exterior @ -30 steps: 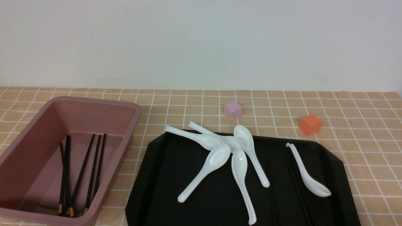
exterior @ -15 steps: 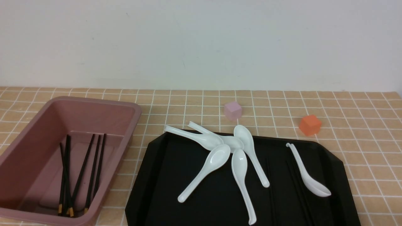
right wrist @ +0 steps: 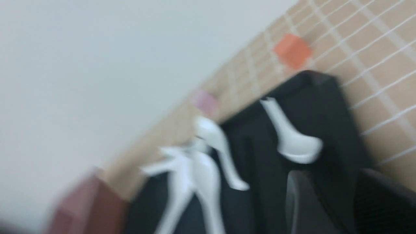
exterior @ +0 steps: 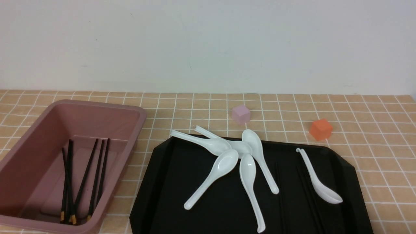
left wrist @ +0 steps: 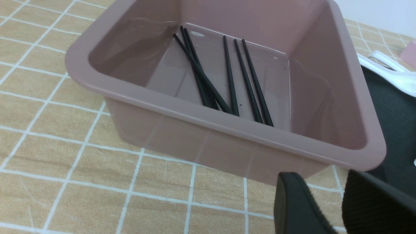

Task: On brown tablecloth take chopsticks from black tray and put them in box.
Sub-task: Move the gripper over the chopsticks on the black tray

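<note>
- Saw the box [exterior: 130,143] ahead of the left gripper [left wrist: 318,174], on the brown tablecloth [exterior: 123,188]; found that gripper's jaws parted, with nothing between the tips.
- Saw chopsticks [exterior: 85,175] inside the box, beyond the left fingertips and past the wall nearest them; noted long axes running roughly near to far, gold-banded ends toward the robot, some crossing.
- Found the black tray [exterior: 182,195] to the right of the box, with a cluster of white spoons [exterior: 224,162] at its middle and far rim.
- Noticed the pink cube [exterior: 241,114] beyond the tray.
- Made out one dark chopstick [exterior: 281,198] in the tray, ahead of the right gripper [right wrist: 330,172], pointing away with its far end slightly left.
- Saw two more chopsticks [exterior: 312,201] close together to its right, far ends leaning more leftward; could not see any near ends.
- Found the right gripper's jaws part open, gripping nothing.
- Saw a lone spoon [exterior: 320,185] right of that pair, and the orange cube [exterior: 321,129] beyond the tray.
</note>
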Robot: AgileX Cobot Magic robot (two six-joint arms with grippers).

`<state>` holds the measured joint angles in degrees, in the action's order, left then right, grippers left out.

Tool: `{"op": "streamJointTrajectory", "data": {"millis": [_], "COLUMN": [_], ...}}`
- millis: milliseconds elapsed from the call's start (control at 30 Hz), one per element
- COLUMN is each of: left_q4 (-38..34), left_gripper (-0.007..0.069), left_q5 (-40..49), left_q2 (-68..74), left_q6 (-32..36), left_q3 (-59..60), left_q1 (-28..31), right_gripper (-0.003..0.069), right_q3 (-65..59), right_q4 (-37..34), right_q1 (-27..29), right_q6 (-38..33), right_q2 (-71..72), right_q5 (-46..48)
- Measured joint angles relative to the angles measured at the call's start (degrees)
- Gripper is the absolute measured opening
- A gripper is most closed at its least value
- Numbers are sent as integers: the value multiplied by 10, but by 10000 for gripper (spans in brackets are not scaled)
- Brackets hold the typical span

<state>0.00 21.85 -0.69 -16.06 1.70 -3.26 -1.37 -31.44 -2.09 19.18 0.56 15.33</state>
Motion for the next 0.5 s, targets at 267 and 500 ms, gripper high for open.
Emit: {"op": "streamJointTrajectory", "data": {"millis": [267,500], "left_q4": [0,0], "left_gripper": [239,239], "left_q5": [0,0], "left_q2": [0,0], "left_q6": [0,0], "left_q3": [0,0], "left_q1": [0,0], "right_gripper": [238,34], "right_q3": [1,130], "right_q4": [-39,35], "right_q1": [0,0], "right_q6": [7,-40], "right_q2": [0,-52], "right_q5": [-17,25]}}
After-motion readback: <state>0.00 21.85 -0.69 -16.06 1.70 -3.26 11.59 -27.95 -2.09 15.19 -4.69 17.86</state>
